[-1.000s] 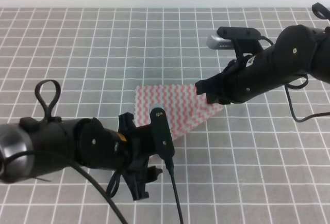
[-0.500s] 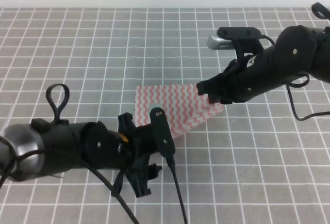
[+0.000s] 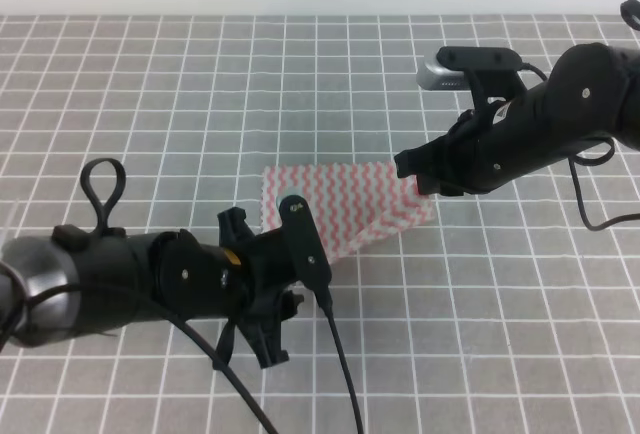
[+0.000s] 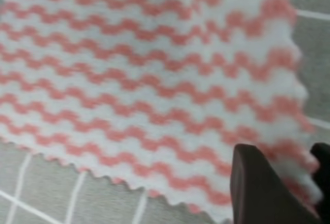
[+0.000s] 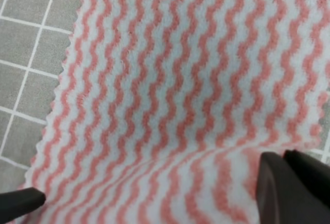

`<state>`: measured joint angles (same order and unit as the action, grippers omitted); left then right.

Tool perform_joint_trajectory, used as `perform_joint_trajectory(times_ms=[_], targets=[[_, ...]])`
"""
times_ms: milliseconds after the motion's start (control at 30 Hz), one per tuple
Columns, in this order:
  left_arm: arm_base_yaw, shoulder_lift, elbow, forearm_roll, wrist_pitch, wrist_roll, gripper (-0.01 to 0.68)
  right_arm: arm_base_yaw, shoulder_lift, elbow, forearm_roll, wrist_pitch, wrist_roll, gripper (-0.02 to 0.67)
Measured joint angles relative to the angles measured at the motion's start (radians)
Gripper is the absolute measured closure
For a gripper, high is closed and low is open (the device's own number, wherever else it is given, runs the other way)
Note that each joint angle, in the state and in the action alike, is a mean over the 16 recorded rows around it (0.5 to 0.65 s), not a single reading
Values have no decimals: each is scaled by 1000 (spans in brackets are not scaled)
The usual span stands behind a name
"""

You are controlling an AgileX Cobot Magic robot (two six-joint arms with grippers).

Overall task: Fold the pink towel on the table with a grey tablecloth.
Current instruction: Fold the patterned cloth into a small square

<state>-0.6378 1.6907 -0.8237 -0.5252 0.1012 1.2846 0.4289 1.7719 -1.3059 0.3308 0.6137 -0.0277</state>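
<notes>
The pink towel point(image 3: 345, 204), zigzag-striped in pink and white, lies mid-table on the grey tablecloth point(image 3: 150, 84) with its right part raised and creased. My right gripper point(image 3: 412, 182) is shut on the towel's far right corner; in the right wrist view its dark fingers point(image 5: 291, 182) pinch the towel point(image 5: 170, 95) at the lower right. My left gripper point(image 3: 303, 247) is at the towel's near corner, mostly hidden under its own wrist. In the left wrist view the left gripper point(image 4: 286, 157) has its fingers close together, with the towel's point(image 4: 144, 79) pinked edge between them.
Black cables trail from both arms: one runs off the front edge point(image 3: 340, 374), another loops at the right point(image 3: 590, 209). A dark tip of the left arm point(image 5: 20, 201) shows at the bottom left of the right wrist view. Gridded cloth surrounds the towel on all sides.
My right gripper has shifted slightly right and up, still holding the towel corner. The left arm has edged left and toward the towel's near edge.
</notes>
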Motion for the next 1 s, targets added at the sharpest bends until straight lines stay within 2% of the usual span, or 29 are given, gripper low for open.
perform_joint_trajectory(times_ms=[300, 500, 1000], targets=[[0, 1, 0, 0, -63, 1, 590, -1, 0, 0, -1, 9, 0, 665], [0, 6, -1, 0, -98, 6, 649, -3, 1, 0, -3, 15, -1, 665], [18, 8, -61, 0, -106, 14, 674, -19, -1, 0, -31, 41, -1, 665]])
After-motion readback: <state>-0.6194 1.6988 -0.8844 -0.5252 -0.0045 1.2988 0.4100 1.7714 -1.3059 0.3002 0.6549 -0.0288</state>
